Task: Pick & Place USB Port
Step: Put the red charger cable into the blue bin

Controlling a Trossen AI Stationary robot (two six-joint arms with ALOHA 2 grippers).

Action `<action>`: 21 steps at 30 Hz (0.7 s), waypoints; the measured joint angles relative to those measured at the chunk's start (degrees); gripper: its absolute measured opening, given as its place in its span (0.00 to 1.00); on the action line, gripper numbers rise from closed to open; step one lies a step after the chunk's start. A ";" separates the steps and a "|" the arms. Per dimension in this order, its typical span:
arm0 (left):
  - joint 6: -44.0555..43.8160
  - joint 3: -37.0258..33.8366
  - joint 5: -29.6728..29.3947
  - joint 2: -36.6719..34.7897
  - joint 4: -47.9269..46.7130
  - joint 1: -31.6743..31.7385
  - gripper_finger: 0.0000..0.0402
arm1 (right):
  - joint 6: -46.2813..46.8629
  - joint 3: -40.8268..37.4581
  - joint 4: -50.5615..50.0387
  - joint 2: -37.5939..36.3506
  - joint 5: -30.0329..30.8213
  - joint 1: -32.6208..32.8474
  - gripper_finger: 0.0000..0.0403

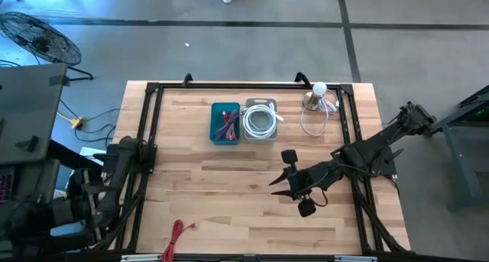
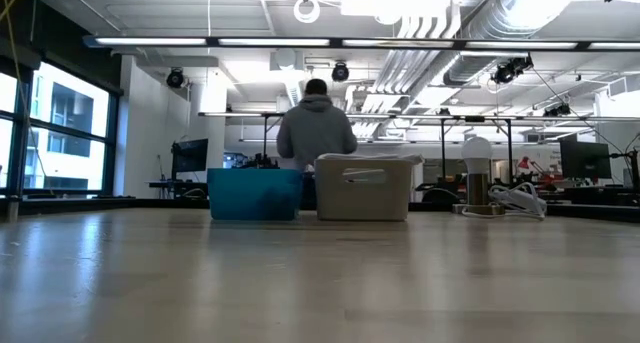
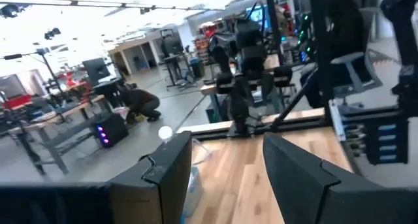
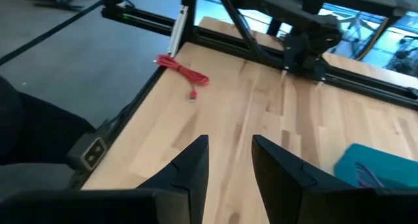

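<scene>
A: Right pincer (image 1: 284,187)? 
B: Over the middle-right of the wooden surface (image 1: 229,185), fingers parted, nothing between them. 
A: Left pincer (image 3: 225,178)? 
B: Pulled back at the left edge, fingers apart, empty. 
A: Red USB cable (image 1: 176,237)? 
B: Lying loose on the surface near the front-left edge, well apart from both pincers. 
A: Bins? 
B: Teal bin (image 1: 225,123) with red and dark cables, beside grey bin (image 1: 260,120) holding coiled white cable; lamp (image 1: 315,95) beside. 
A: Background? 
B: Person (image 2: 316,124) beyond, back turned.
</scene>
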 joint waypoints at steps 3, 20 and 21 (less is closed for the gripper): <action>-2.70 2.08 0.35 0.04 -0.09 0.02 0.46 | -0.02 0.00 -0.20 0.00 -0.08 1.08 0.27; 14.95 -1.57 -1.40 12.01 0.01 -0.51 0.29 | 0.10 0.00 -0.26 0.00 -0.06 2.73 0.27; 16.30 -2.10 -1.49 13.04 -0.01 -1.04 0.29 | 0.26 0.00 -0.28 0.00 -0.14 2.73 0.27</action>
